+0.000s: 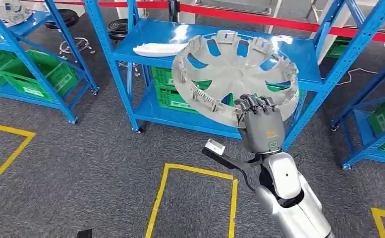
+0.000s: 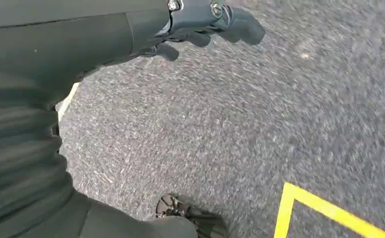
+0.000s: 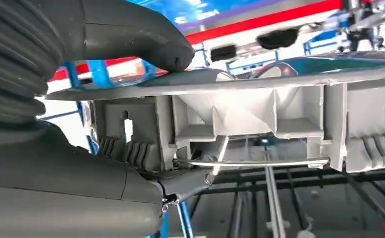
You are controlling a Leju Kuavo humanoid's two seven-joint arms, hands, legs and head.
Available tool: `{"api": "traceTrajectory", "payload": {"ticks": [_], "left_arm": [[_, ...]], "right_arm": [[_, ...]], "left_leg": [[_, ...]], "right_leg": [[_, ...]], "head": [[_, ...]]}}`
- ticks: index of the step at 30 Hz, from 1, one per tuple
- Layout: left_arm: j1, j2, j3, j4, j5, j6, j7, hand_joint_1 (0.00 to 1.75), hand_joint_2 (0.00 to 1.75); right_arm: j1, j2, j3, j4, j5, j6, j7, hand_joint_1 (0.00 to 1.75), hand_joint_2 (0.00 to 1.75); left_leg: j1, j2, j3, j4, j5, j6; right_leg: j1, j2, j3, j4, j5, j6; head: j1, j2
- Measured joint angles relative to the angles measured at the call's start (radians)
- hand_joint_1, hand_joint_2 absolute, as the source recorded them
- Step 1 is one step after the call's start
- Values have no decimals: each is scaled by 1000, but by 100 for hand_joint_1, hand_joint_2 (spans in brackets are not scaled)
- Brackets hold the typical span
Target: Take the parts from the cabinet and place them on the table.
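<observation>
From the head view I see my right hand (image 1: 259,119) gripping the lower rim of a grey wheel cover (image 1: 235,74), held up tilted in front of the blue rack (image 1: 289,54). The cover's far edge overlaps the upper shelf; a white part (image 1: 158,48) lies on that shelf just left of it. Green crates (image 1: 168,89) sit on the lower shelf behind the cover. Open grey floor (image 1: 91,163) with yellow tape (image 1: 195,173) lies between me and the rack.

On the left wrist view my left hand (image 2: 200,22) hangs over the floor, fingers loosely open with nothing in them.

The right wrist view shows my thumb (image 3: 145,34) pressed on one face of the cover's rim, the ribbed clips beneath it; a finger shows below, on the clip side.
</observation>
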Motion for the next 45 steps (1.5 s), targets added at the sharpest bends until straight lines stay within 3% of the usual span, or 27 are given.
{"api": "traceTrajectory", "payload": {"ticks": [2, 3, 5, 7, 9, 10, 12, 13, 14, 18, 19, 21, 24, 26, 28, 29, 31, 33, 34, 35, 36, 38, 40, 42, 43, 44, 45], "left_arm": [[6, 0, 2, 0, 2, 4, -5, 0, 175], [7, 0, 3, 1, 4, 9, -13, 0, 175], [5, 2, 7, 0, 7, 14, -23, 0, 175], [2, 4, 7, 0, 6, 15, -28, 0, 175], [4, 4, 7, 0, 5, 21, -29, 0, 175], [6, 4, 7, 0, 3, 24, -28, 0, 175], [5, 6, 8, 0, 3, 27, -27, 0, 175], [3, 7, 7, 0, 3, 27, -27, 0, 175], [0, 6, 7, 0, 3, 27, -25, 0, 175], [3, 8, 9, 0, 4, 39, -32, 0, 175], [3, 8, 10, 0, 5, 45, -37, 0, 175], [0, 8, 10, 0, 3, 50, -44, 0, 175], [2, 8, 10, 0, 3, 58, -52, 0, 175], [3, 10, 11, 0, 3, 61, -53, 0, 175], [3, 11, 12, 0, 1, 64, -59, 0, 175], [3, 11, 12, 0, 0, 66, -65, 0, 175], [5, 13, 13, 0, 2, 72, -85, 0, 175], [15, 14, 18, 0, 8, 84, -103, 0, 175], [19, 21, 23, 0, 12, 89, -108, 0, 175], [22, 21, 26, 0, 12, 93, -111, 0, 175], [21, 21, 27, 0, 12, 97, -115, 0, 175], [22, 24, 28, 1, 12, 102, -115, 0, 175], [26, 27, 33, 2, 13, 111, -111, 0, 175], [27, 31, 35, 2, 16, 117, -99, 0, 175], [27, 32, 36, 2, 21, 120, -83, 0, 175], [26, 33, 39, 2, 23, 121, -71, 0, 175], [25, 33, 41, 2, 23, 121, -63, 0, 175]], "right_arm": [[-9, 2, 4, 2, 0, -3, 0, 175, 175], [-13, 3, 6, 2, 0, -3, 0, 175, 175], [-16, 7, 7, 3, 0, -9, 3, 175, 175], [-14, 7, 8, 6, -2, -22, 4, 175, 175], [-7, 7, 8, 7, -5, -36, 6, 175, 175], [-4, 7, 8, 7, -6, -39, 6, 175, 175], [-3, 7, 9, 7, -8, -39, 4, 175, 175], [-3, 7, 10, 7, -8, -40, 3, 175, 175], [-3, 7, 9, 7, -8, -43, 4, 175, 175], [-9, 11, 13, 7, -8, -55, -2, 175, 175], [-12, 11, 14, 7, -9, -56, -2, 175, 175], [-10, 11, 18, 8, -9, -61, -2, 175, 175], [-7, 12, 24, 21, -10, -69, -3, 175, 175], [-4, 14, 27, 28, -13, -72, -3, 175, 175], [-1, 16, 32, 34, -18, -76, -6, 175, 175], [2, 16, 33, 35, -18, -80, -6, 175, 175], [10, 19, 35, 37, -19, -91, -9, 175, 175], [15, 26, 38, 38, -21, -96, -9, 175, 175], [16, 35, 39, 38, -23, -97, -9, 175, 175], [20, 42, 39, 38, -24, -98, -10, 175, 175], [22, 46, 39, 38, -24, -103, -12, 175, 175], [29, 54, 39, 40, -22, -108, -8, 175, 175], [35, 63, 40, 42, -13, -111, -2, 175, 175], [46, 69, 43, 41, -13, -118, -2, 175, 175], [46, 71, 45, 41, -13, -122, -1, 175, 175], [46, 71, 46, 41, -13, -126, 3, 175, 175], [46, 71, 46, 41, -13, -129, 7, 175, 175]], "left_leg": [[7, -17, -4, -8, 8, -14], [-1, -27, -7, -9, 11, -21], [-2, 65, -34, 45, -33, -31], [7, 93, -100, 195, -111, -44], [15, 98, -141, 294, -138, -54], [19, 101, -127, 273, -118, -58], [24, 121, -32, 107, -37, -63], [23, 154, 18, 19, -10, -62], [10, 191, 27, -5, -31, -52], [10, 142, 11, -5, -15, -19], [17, 131, 15, -13, -7, -7], [17, 110, 9, -14, -1, 3], [13, 74, 2, -12, 3, 8], [13, 45, 1, -8, 4, 5], [14, 17, 0, -1, 5, 1], [15, 8, -5, 1, 6, -4], [13, -14, -17, 4, 12, -22], [16, -32, -19, -8, 21, -38], [15, -17, -27, -3, 20, -41], [10, 43, -34, 14, 5, -43], [9, 78, -56, 64, -30, -47], [13, 98, -127, 226, -112, -54], [14, 100, -154, 302, -130, -58], [14, 107, -90, 195, -71, -55], [12, 126, -34, 96, -32, -51], [8, 175, 14, 10, -13, -44], [-4, 184, 24, -6, -23, -35]], "right_leg": [[6, -15, -2, -1, 3, -5], [-5, -27, 2, -15, 13, -11], [-7, -53, 6, -25, 21, -21], [-7, -80, 4, -25, 21, -22], [-8, -104, 2, -23, 21, -22], [-9, -116, 1, -22, 20, -22], [-12, -137, 1, -16, 16, -14], [-12, -145, 2, -11, 12, -8], [-4, -152, 0, -9, 9, -1], [-3, -185, 1, -11, 14, 21], [-9, -175, -1, -8, 4, 29], [-13, -95, -44, 96, -65, 31], [-10, -69, -148, 308, -141, 31], [-11, -67, -125, 256, -87, 27], [-14, -41, -32, 73, 1, 21], [-19, 10, -8, 17, -5, 17], [-12, -5, -12, 13, -2, 19], [-6, -22, -13, 12, 4, 7], [-15, -36, -10, 1, 11, -4], [-15, -46, -8, -2, 14, -10], [-13, -56, -9, -2, 14, -17], [-10, -85, -10, -2, 12, -20], [-9, -109, -11, -1, 11, -20], [-9, -134, -9, -1, 10, -19], [-9, -145, -7, 0, 8, -16], [-7, -154, -4, 1, 5, -12], [1, -164, -6, 4, 1, -5]], "head": [[0, 0], [-1, 0], [-8, 0], [-10, 0], [-10, 0], [-10, 0], [-11, 0], [-11, 0], [-14, 0], [-8, 0], [-8, 0], [-2, 0], [1, 0], [2, 0], [2, 0], [2, 0], [0, 0], [1, 0], [0, 0], [-4, 0], [-11, 0], [-11, 0], [-12, 0], [-12, 0], [-12, 0], [-12, 0], [-13, 0]]}}
